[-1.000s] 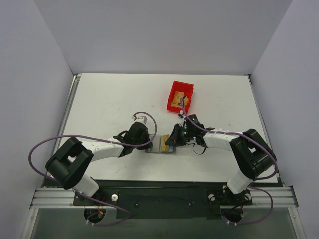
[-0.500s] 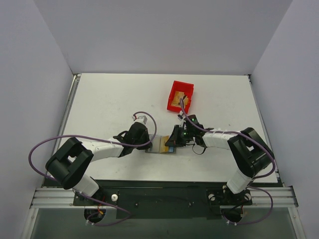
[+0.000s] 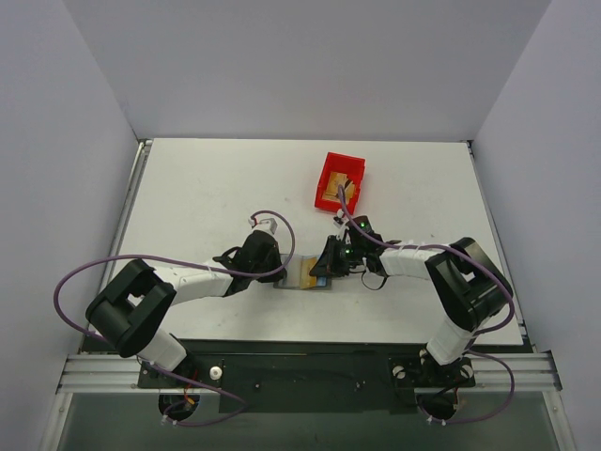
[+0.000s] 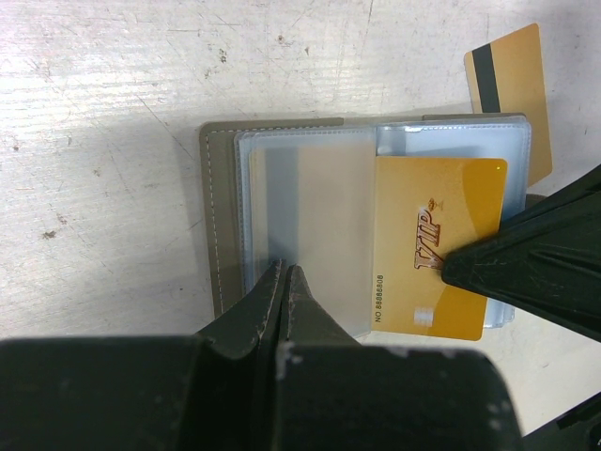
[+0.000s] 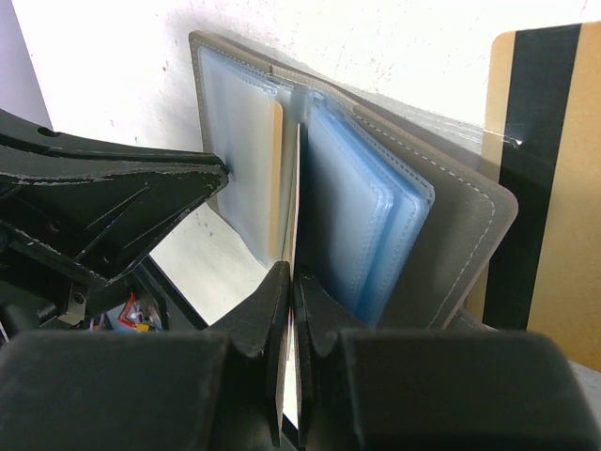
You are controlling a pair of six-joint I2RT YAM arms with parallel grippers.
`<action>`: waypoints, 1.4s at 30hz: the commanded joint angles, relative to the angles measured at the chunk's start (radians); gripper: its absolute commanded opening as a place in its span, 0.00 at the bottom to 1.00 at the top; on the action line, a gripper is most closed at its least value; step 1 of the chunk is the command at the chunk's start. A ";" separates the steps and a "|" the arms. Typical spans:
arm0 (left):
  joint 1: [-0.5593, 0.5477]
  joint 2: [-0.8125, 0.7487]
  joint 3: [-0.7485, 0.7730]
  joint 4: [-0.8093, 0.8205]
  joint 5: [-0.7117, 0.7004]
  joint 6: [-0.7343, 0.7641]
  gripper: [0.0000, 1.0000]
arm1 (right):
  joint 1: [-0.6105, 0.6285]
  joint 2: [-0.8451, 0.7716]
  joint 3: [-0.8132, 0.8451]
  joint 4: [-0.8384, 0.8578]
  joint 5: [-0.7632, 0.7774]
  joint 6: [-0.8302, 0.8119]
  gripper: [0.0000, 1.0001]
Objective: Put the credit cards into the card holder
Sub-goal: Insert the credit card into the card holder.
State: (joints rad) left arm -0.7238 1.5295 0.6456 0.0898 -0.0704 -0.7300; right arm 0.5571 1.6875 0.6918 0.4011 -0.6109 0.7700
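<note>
Presently, front-centre of table point(image 3: 207, 188): card holder point(image 4: 225, 216), grey stitched leatherette w/ glossy bluish sleeves, lying open; L gripper point(image 4: 285, 272) pinched closed, tips on a sleeve; R gripper point(image 5: 291, 277) nipping thin gold VIP card point(image 4: 437, 249) edgewise; black-striped card point(image 4: 512, 85) part-hidden behind holder.

You have bright, even light over the desk point(image 3: 207, 188), soft shadows, faint sheen on the card holder point(image 4: 222, 225), and blurred wrist-view foregrounds.

Grey card holder point(image 4: 218, 225), pale stitching, clear bluish sleeves. Ahead of the left gripper point(image 4: 285, 271) with its black fingers point(image 4: 249, 324), a gold VIP card point(image 4: 437, 240); beyond, a gold striped card point(image 4: 515, 85), black band.
</note>
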 commanded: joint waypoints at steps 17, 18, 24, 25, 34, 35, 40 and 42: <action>0.009 0.003 -0.031 -0.085 -0.022 -0.005 0.00 | 0.004 -0.080 -0.002 -0.005 0.040 -0.023 0.00; 0.009 0.001 -0.034 -0.085 -0.022 -0.005 0.00 | 0.006 -0.078 0.000 -0.005 0.039 -0.023 0.00; 0.011 -0.005 -0.037 -0.085 -0.026 -0.009 0.00 | 0.004 -0.052 0.018 0.001 0.017 -0.018 0.00; 0.011 -0.005 -0.037 -0.087 -0.026 -0.009 0.00 | 0.006 -0.046 0.021 0.001 0.014 -0.017 0.00; 0.011 -0.002 -0.035 -0.087 -0.025 -0.008 0.00 | 0.004 -0.002 0.043 0.011 -0.027 -0.006 0.00; 0.011 -0.002 -0.037 -0.087 -0.025 -0.008 0.00 | 0.006 0.004 0.044 0.013 -0.030 -0.003 0.00; 0.011 -0.003 -0.034 -0.087 -0.028 -0.009 0.00 | 0.006 0.029 0.052 0.016 -0.047 0.002 0.00; 0.011 -0.002 -0.032 -0.087 -0.026 -0.009 0.00 | 0.004 0.035 0.055 0.016 -0.052 0.003 0.00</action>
State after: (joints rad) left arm -0.7170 1.5192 0.6353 0.0879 -0.0772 -0.7479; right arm 0.5568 1.7012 0.7128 0.4007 -0.6262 0.7704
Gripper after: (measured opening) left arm 0.020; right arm 0.002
